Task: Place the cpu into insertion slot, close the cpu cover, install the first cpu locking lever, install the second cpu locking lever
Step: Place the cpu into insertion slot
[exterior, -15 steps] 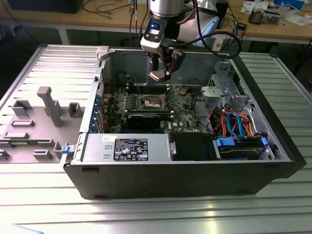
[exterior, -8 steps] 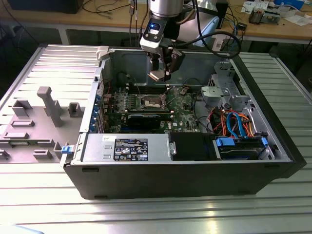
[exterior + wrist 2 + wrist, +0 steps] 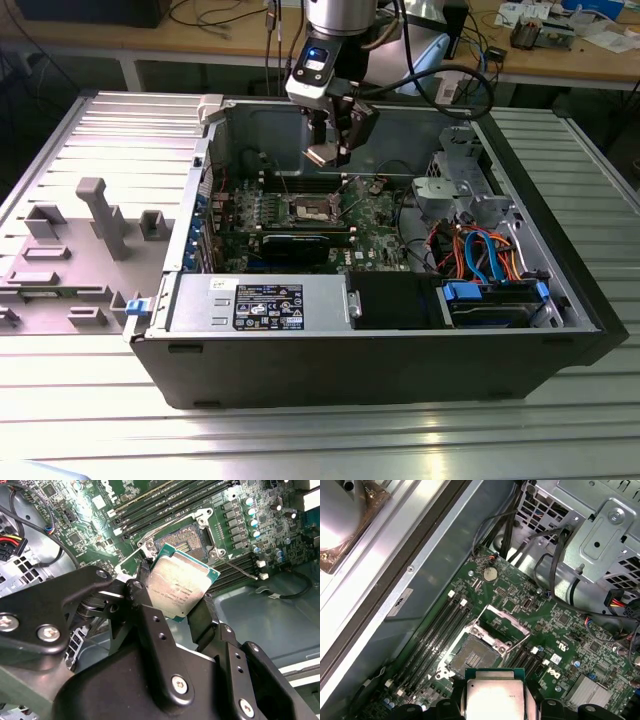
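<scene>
My gripper [image 3: 328,152] hangs inside the open computer case, shut on the cpu [image 3: 322,155], a flat square chip with a silver-grey top. In both wrist views the cpu [image 3: 180,587] [image 3: 495,697] sits clamped by its edges between the black fingers [image 3: 145,587]. It hovers above the motherboard, apart from the insertion slot [image 3: 474,655] [image 3: 187,541] [image 3: 310,208], which lies uncovered. The cpu cover [image 3: 504,621] [image 3: 131,562] stands swung up beside the slot. A thin locking lever [image 3: 520,642] [image 3: 235,569] sticks out free at the slot's side.
Long memory slots [image 3: 440,625] flank the socket. A black card [image 3: 300,243] and a grey power-supply box [image 3: 260,303] lie nearer the case front. A metal drive cage [image 3: 455,180] with cables [image 3: 480,250] fills the exterior view's right. A grey fixture plate [image 3: 90,220] is outside the case.
</scene>
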`<move>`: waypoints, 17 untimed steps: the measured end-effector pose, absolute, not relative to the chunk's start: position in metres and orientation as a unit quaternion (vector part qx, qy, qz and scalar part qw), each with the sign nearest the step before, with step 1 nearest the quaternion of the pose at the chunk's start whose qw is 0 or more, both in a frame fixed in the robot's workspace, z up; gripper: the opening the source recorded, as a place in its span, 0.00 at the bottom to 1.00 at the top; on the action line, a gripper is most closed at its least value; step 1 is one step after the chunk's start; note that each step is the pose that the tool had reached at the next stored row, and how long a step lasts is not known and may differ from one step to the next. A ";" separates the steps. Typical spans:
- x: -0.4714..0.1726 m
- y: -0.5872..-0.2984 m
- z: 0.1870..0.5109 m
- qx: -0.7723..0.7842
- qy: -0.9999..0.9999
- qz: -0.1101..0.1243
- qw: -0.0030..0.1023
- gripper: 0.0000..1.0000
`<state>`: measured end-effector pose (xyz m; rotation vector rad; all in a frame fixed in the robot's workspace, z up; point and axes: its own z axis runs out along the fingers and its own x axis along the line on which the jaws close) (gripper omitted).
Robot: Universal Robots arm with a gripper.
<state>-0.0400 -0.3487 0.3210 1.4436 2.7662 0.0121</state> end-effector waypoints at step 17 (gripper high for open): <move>-0.040 -0.349 0.321 0.481 0.877 0.004 0.011 0.55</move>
